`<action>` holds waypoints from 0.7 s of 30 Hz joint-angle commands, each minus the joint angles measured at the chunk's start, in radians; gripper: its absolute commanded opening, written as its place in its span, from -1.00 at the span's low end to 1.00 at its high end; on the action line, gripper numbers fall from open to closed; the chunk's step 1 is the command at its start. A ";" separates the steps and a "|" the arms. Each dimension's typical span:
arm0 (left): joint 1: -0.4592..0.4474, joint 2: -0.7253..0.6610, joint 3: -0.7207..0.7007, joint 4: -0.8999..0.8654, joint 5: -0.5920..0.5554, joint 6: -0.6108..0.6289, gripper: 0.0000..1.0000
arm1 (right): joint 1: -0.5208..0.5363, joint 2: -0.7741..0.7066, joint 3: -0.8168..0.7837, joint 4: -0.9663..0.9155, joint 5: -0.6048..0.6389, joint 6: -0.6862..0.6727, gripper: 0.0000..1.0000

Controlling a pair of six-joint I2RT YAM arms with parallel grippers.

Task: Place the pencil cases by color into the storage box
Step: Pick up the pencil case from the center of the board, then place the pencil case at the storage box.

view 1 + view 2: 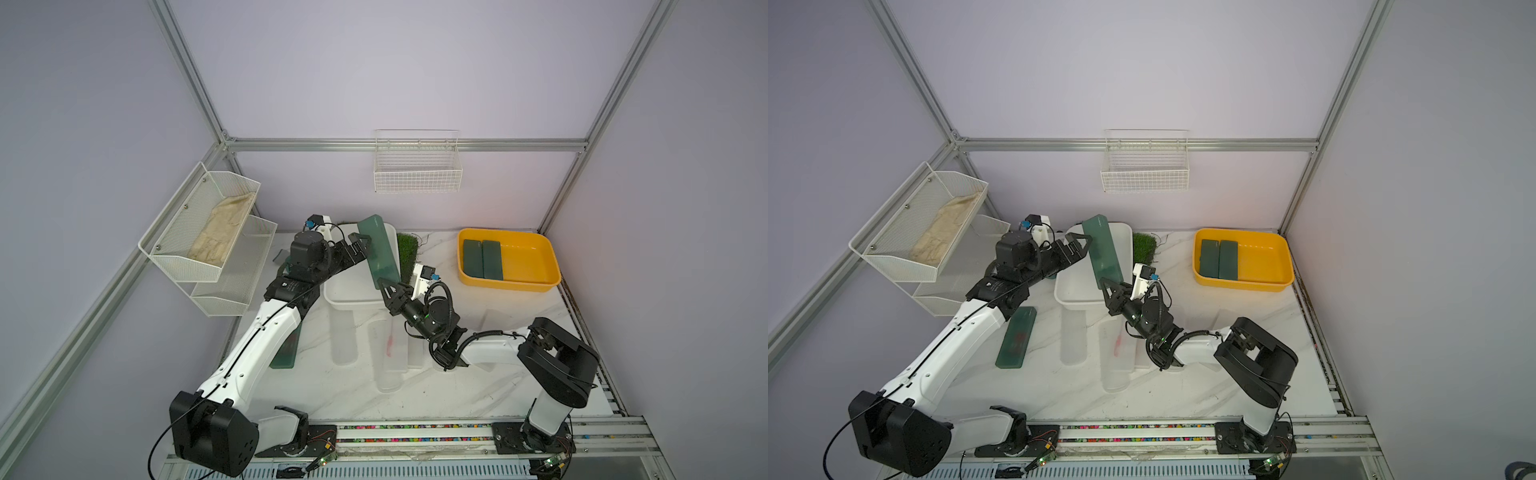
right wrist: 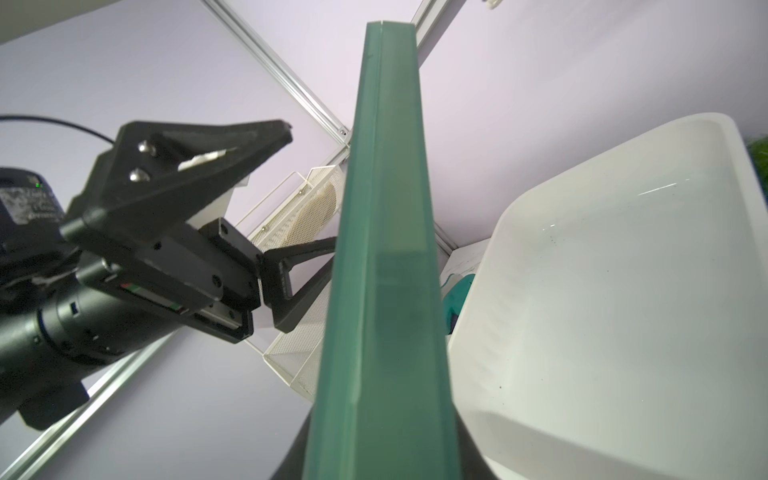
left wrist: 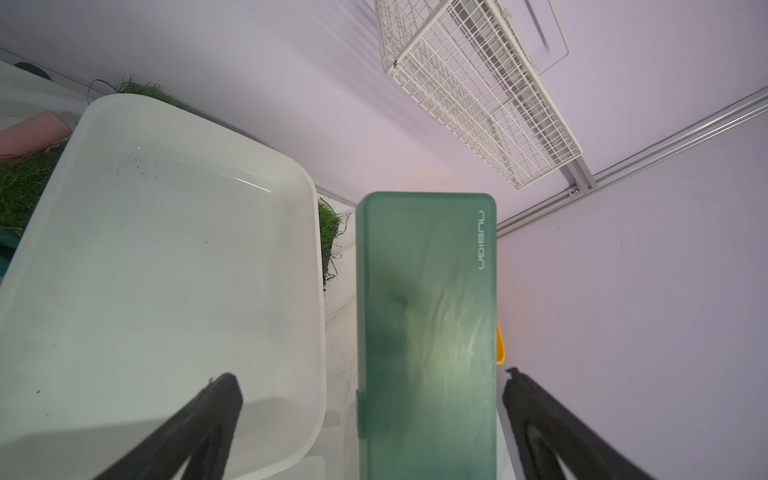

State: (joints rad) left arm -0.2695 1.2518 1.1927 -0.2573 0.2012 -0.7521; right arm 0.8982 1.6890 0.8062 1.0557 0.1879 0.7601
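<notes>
I read the raised pencil case (image 1: pixel 379 251) as frosted dark green, with pale lettering along one edge. Far right, the two cases (image 1: pixel 473 258) are the same dark green, in a yellow tray (image 1: pixel 536 253). Tub (image 1: pixel 345 293): white. Near cases (image 1: pixel 345 338): frosted white. Middle near case (image 1: pixel 388 349): red streak. Left case (image 1: pixel 1016 337): green, reddish blotch. Table (image 1: pixel 415 395): white marble, grey veins. Grass mat (image 1: pixel 406 255): green.

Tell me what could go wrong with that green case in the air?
The right gripper has its jaws shut on only one end of the green case, so the free end might tilt or slip.
The left gripper has open jaws either side of it; pulling away could bump it.
It hangs by the white bin, but other green cases lie in the yellow bin; a drop might missort it.
</notes>
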 commanded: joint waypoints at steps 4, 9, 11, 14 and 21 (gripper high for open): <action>0.004 -0.073 -0.049 -0.018 -0.046 0.114 1.00 | -0.023 -0.230 -0.038 -0.364 0.072 0.103 -0.55; -0.005 -0.083 -0.072 -0.028 -0.055 0.194 1.00 | -0.122 -0.417 -0.047 -0.692 0.044 0.213 -0.55; -0.026 -0.078 -0.077 -0.039 -0.075 0.243 1.00 | -0.209 -0.496 -0.043 -0.820 -0.009 0.248 -0.55; -0.084 -0.077 -0.089 -0.048 -0.128 0.316 1.00 | -0.346 -0.585 -0.021 -0.992 -0.077 0.254 -0.55; -0.284 -0.070 -0.164 -0.014 -0.230 0.409 1.00 | -0.774 -0.586 0.020 -1.139 -0.402 0.254 -0.56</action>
State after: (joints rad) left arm -0.4988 1.1858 1.0794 -0.3054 0.0364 -0.4213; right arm 0.2214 1.0878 0.7986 0.0135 -0.0437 0.9894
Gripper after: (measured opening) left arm 0.999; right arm 0.292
